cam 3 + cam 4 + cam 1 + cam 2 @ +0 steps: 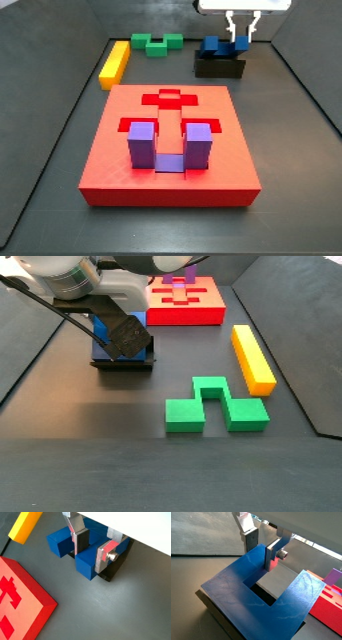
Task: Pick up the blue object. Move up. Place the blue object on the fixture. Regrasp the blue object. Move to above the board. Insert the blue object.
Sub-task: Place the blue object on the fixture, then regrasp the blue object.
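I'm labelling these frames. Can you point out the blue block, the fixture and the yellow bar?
Blue block (251,582): wrist view, its broad top face.
Fixture (218,68): side view, its black front wall.
Yellow bar (253,359): side view, middle of its top face.

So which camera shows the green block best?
A side view shows the green block best, whole and near on the floor beside the yellow bar. In the other side picture it is small and far. Neither wrist view shows it; the tool straddles a prong of the blue block.
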Motion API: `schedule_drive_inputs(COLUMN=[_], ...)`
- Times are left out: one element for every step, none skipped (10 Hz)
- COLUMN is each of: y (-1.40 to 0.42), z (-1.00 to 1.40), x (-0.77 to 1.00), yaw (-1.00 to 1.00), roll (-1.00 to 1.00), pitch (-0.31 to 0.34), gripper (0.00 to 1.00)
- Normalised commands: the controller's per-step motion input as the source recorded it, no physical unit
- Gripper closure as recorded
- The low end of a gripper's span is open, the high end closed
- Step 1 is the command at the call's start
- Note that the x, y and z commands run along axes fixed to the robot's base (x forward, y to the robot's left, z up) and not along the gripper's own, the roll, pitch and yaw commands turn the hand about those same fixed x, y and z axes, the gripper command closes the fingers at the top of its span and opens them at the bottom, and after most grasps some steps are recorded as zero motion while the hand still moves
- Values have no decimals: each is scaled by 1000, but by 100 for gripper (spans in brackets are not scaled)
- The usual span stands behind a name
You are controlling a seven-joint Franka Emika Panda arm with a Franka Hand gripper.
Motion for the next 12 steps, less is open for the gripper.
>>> schedule_drive_inputs(y=[-114, -66, -20, 0, 0, 0, 0, 0, 0, 0, 0, 266], z=[-226, -249, -123, 0, 0, 0, 0, 0, 0, 0, -23, 366], x=[-31, -60, -69, 0, 0, 0, 0, 0, 0, 0, -3, 243], yaw=[0, 0, 0, 0, 0, 0, 0, 0, 0, 0, 0, 49], roll=[271, 237, 66, 0, 0, 0, 0, 0, 0, -23, 0, -331], pitch=[-60, -60, -71, 0, 0, 11, 20, 11, 6, 0, 0, 0], gripper=[100, 100, 100, 100, 0, 0, 0, 0, 0, 0, 0, 0])
